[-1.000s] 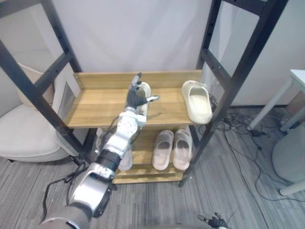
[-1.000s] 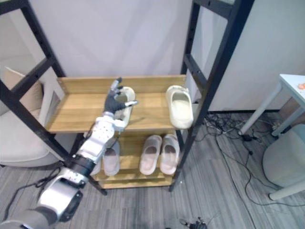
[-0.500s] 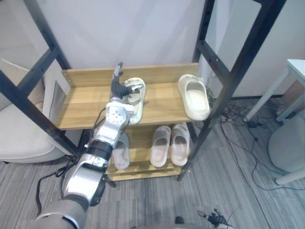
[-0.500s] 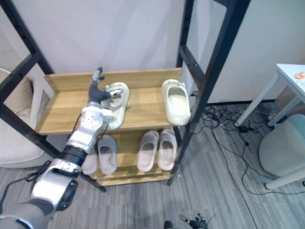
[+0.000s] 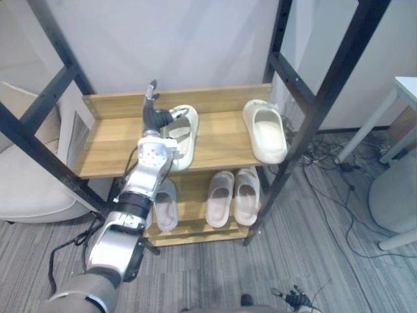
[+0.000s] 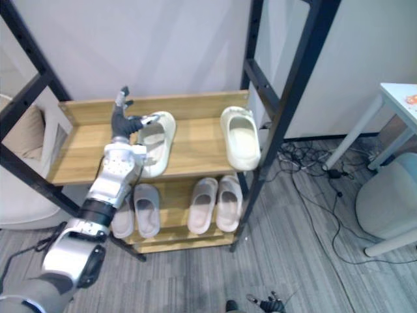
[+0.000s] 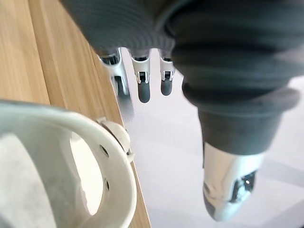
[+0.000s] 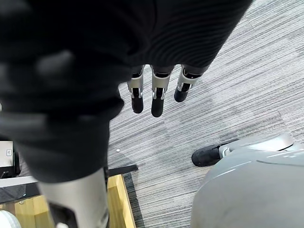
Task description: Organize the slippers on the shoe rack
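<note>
Left hand (image 5: 154, 118) stands at the upper shelf (image 5: 109, 142) of the shoe rack (image 5: 317, 104), fingers (image 7: 144, 89) straight and spread, holding nothing. It is just beside a cream slipper (image 5: 184, 135), thumb towards the strap; contact cannot be told. A second cream slipper (image 5: 266, 134) lies well apart, its heel at the front edge. Bare board lies between them. Pale slippers (image 5: 233, 199) sit on the lower shelf. Right hand (image 8: 153, 93) hangs over grey floor (image 8: 228, 90), fingers straight.

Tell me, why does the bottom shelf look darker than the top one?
Left eye view: the top shelf catches the room light and sits right over the lower shelf, so it probably shades it. Right wrist view: the floor is evenly lit, with no glare.
</note>
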{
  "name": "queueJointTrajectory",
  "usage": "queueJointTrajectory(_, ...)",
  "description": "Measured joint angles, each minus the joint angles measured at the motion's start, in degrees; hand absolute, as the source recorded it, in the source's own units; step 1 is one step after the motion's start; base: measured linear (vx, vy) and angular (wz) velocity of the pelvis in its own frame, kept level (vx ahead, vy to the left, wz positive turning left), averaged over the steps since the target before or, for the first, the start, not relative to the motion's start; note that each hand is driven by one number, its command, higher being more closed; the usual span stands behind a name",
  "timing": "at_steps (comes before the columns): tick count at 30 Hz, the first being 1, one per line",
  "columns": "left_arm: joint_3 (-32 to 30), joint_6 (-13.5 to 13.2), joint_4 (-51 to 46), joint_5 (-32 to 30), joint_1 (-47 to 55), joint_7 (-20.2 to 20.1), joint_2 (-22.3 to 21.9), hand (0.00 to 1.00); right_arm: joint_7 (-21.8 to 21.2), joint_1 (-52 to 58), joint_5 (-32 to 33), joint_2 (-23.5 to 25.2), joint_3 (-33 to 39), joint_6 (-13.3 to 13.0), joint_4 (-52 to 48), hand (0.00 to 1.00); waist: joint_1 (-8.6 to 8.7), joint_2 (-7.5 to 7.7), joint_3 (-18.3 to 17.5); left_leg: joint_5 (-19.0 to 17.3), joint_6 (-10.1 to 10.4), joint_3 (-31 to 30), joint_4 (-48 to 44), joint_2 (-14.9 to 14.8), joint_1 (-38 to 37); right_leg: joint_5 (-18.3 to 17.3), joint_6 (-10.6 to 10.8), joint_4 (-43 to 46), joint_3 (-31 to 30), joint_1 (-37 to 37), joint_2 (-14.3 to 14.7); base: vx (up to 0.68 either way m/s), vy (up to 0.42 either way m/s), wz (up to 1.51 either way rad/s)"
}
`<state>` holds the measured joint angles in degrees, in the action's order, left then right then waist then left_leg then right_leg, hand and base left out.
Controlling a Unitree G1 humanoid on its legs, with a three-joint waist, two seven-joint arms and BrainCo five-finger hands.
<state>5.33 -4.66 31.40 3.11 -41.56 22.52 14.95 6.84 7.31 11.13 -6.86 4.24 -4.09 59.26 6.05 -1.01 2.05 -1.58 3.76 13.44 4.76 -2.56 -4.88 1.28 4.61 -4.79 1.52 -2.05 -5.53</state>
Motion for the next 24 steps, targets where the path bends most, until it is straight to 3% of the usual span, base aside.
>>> queueJointTrajectory(7,0.0,0.04,-0.59,0.38,2.48,0.17,0.0,0.0,-0.01,0.05,0.0,-0.03,-0.04,0.04,0.02,0.0,-0.03,0.01,0.0,0.02,-0.03,-0.03,-0.16,0.0,-0.15,0.0,-0.01,0.43,-0.02,0.02,-0.04,0.0,0.0,0.0)
queueJointTrajectory(16,0.92,0.53,0.21,-5.77,2.66,-0.55,0.15,0.0,-0.02,0.04,0.01,-0.09,-0.4,0.01,0.02,0.0,0.01,0.04,0.02,0.04,-0.06,-0.06,-0.02,-0.02,-0.15,-0.01,-0.02,0.37,0.02,0.09,0.0,0.0,0.0,0.0)
queueJointTrajectory(24,5.06,0.72,5.86,-9.43,-1.07,-4.36,2.64,0.0,-0.34,0.07,0.08,-0.05,-0.33,-0.02,0.06,0.0,0.11,0.09,0.05,0.04,-0.06,0.1,0.03,-0.02,-0.13,-0.01,-0.02,0.32,-0.09,0.24,-0.01,0.0,0.0,0.0)
